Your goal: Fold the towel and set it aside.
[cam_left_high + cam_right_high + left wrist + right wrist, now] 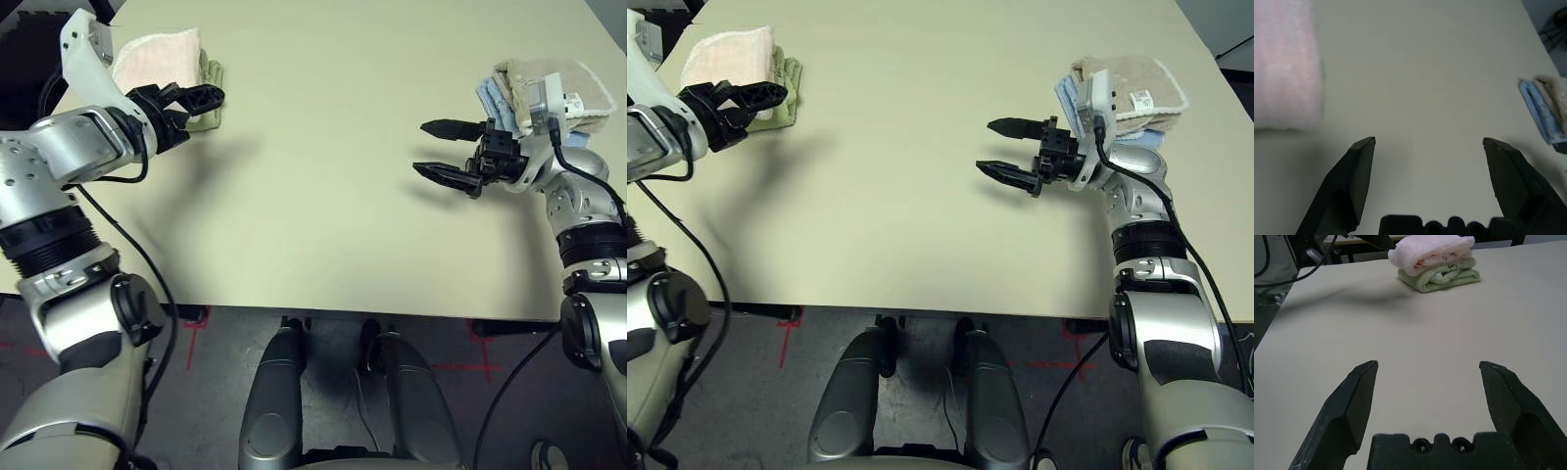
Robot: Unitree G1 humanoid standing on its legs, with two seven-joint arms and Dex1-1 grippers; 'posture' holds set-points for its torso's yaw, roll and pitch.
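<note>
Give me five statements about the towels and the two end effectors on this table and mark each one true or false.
1. The pink towel lies folded on top of the light green towel. True.
2. The right end effector is shut on the pink towel. False: it is open, holding nothing, over bare table.
3. The beige towel sits on the blue towel on the robot's right. True.
4. The left end effector is open. True.
5. The pink towel is spread flat in the middle of the table. False: it is folded, at the far corner on the robot's left.
</note>
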